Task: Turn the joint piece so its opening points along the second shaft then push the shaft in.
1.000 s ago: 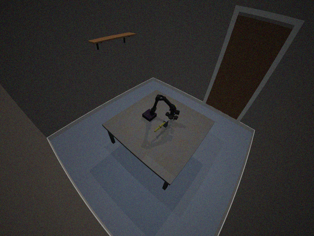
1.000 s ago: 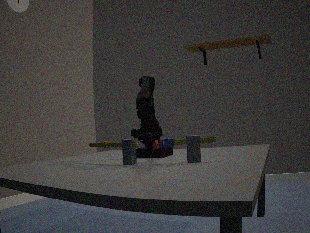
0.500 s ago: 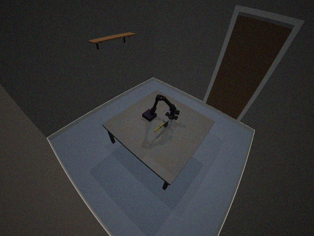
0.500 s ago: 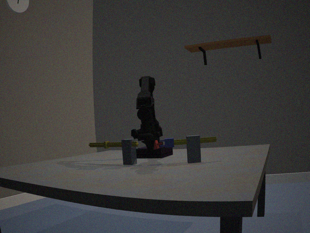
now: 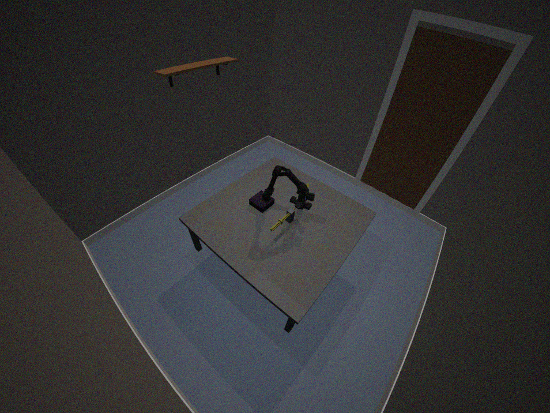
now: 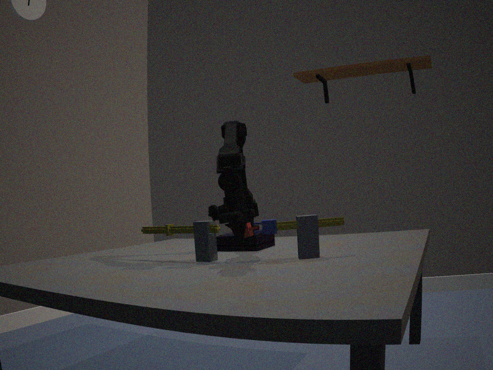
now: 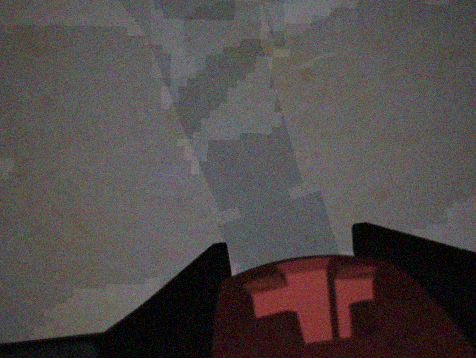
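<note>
The fingers are clamped on the red joint piece point(image 6: 248, 229) point(image 7: 315, 305), between two upright grey blocks, near the blue piece point(image 6: 268, 226).

Two grey blocks point(image 6: 202, 242) point(image 6: 308, 237) upright on a table point(image 6: 255, 290), yellow shafts point(image 6: 153, 230) point(image 6: 331, 221) alongside (roughly level), dark arm point(image 6: 232, 171) behind.
</note>
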